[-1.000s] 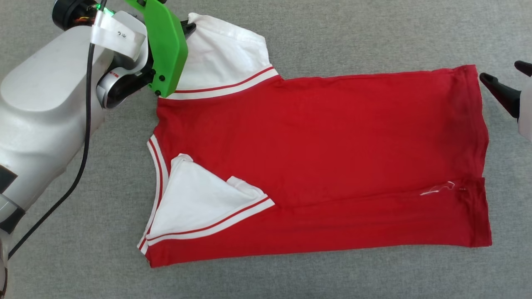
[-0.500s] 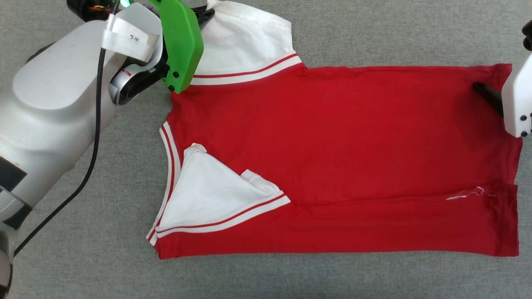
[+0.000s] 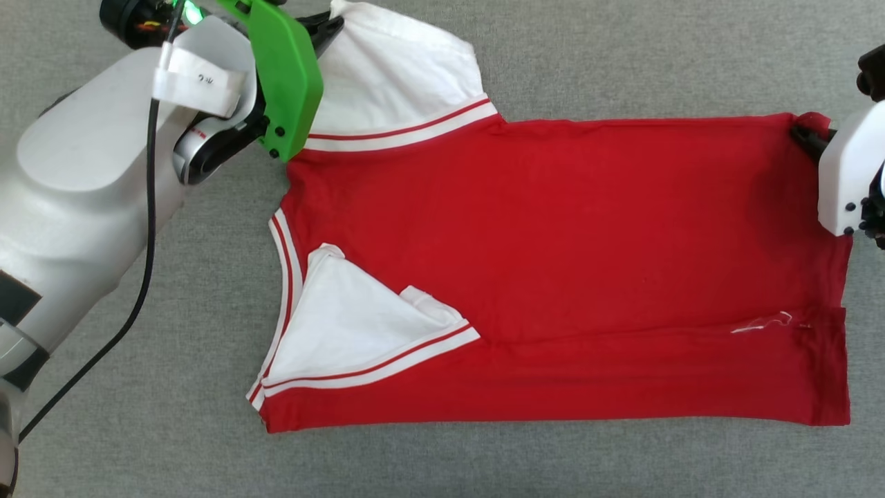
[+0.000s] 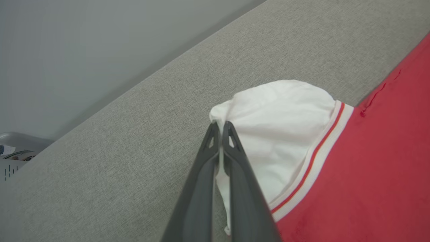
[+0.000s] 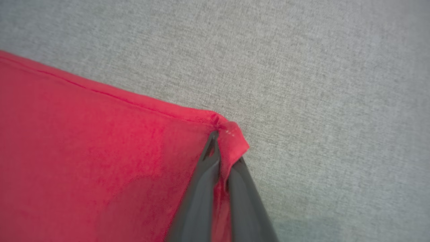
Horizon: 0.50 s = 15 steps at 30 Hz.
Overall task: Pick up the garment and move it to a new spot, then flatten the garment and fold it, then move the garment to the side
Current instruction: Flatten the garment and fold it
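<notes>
Right tool now tight on garment

The garment is soft, matt knit cloth, red in the body and white in the sleeves, with ribbed striped trim. The desk is covered in coarse grey woven fabric (its weave is plain in both wrist views). The left tool and right tool have matt dark plastic fingers. The green cover is smooth, slightly glossy plastic; the forearm shell has a satin sheen.

Bright, even overhead light, soft faint shadows, slight blur in the right wrist view
</notes>
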Available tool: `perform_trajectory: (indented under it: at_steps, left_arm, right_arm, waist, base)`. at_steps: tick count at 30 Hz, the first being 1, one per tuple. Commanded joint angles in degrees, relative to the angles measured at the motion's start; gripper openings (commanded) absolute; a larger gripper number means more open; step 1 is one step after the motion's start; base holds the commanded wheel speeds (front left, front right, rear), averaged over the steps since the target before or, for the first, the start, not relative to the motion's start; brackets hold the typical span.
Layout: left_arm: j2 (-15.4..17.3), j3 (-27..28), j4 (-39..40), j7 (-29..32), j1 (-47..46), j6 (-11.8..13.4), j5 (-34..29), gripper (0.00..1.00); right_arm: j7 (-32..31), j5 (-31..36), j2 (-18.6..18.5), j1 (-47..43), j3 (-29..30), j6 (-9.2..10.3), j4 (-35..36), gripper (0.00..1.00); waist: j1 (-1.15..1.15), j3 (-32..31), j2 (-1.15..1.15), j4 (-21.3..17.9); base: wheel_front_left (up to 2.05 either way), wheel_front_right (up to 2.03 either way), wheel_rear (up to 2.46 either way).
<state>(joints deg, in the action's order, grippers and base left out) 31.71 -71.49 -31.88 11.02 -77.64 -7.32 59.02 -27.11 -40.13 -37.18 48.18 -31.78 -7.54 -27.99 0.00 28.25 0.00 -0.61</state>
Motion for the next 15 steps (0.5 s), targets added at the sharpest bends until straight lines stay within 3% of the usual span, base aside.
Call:
perform_trajectory:
  at_steps: [1, 7, 15]
  left_arm:
    - [0.7, 0.16, -0.32, -0.81, 1.27, -0.16, -0.17, 0.0]
    - [2.09, 0.2, 1.19, -3.23, 4.93, 0.22, 0.52, 0.0]
    - [5.9, -0.2, 7.32, -4.46, 10.91, 2.73, 0.84, 0.0]
  right_arm:
    - [1.71, -0.08, 0.03, -1.27, -0.37, 0.05, -0.92, 0.0]
    - [9.48, -0.02, -0.12, -3.81, 0.43, 0.05, -1.02, 0.0]
    - [15.74, -0.62, -0.13, -9.87, 2.38, 0.05, -0.18, 0.0]
  waist:
    - [0.0, -1.97, 0.0, -0.24]
    - [0.0, -6.52, 0.0, -0.08]
    - [0.0, -11.98, 0.0, 0.27]
  base:
    - [0.0, 0.0, 0.0]
    - [0.0, 0.0, 0.0]
    - [0.0, 0.0, 0.0]
